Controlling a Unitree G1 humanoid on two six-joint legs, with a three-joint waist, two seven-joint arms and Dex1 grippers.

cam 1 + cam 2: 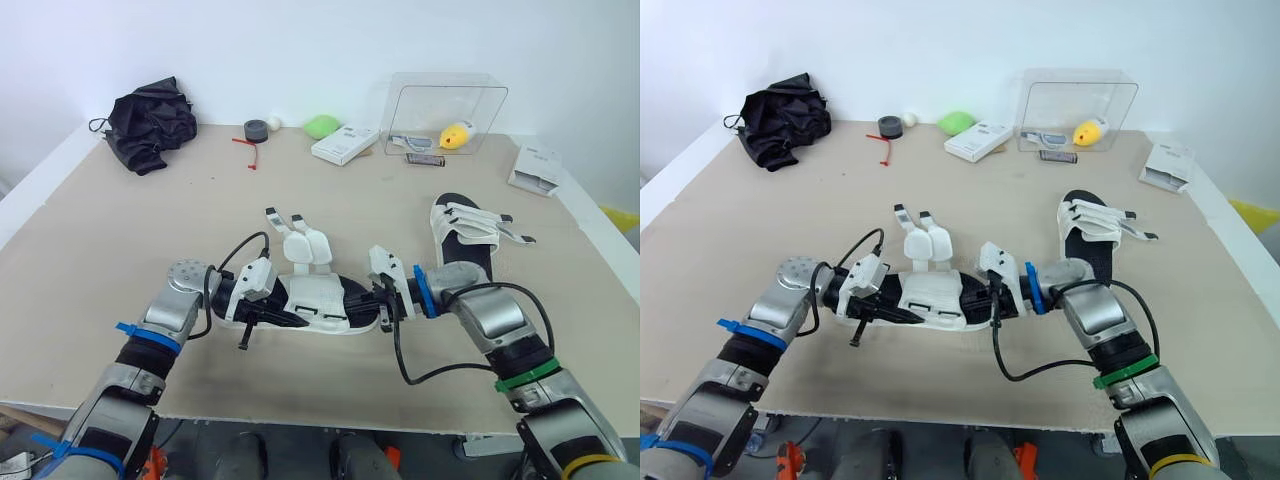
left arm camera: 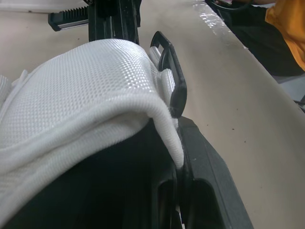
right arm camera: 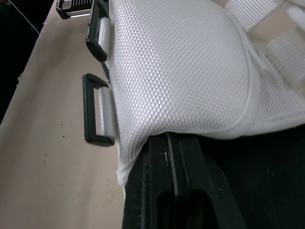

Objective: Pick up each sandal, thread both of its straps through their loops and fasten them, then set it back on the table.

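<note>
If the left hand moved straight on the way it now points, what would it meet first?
The white sandal: its mesh upper already lies against the left hand; beyond it, probably the right hand.

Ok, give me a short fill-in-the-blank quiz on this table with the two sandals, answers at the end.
1. The left gripper and right gripper are shut on opposite ____ of the near sandal.
2. The second sandal lies on the table toward the robot's ____ side.
3. The yellow object sits inside a clear ____.
4. The black cloth lies at the table's far ____ corner.
Missing words: ends, right, box, left.
</note>
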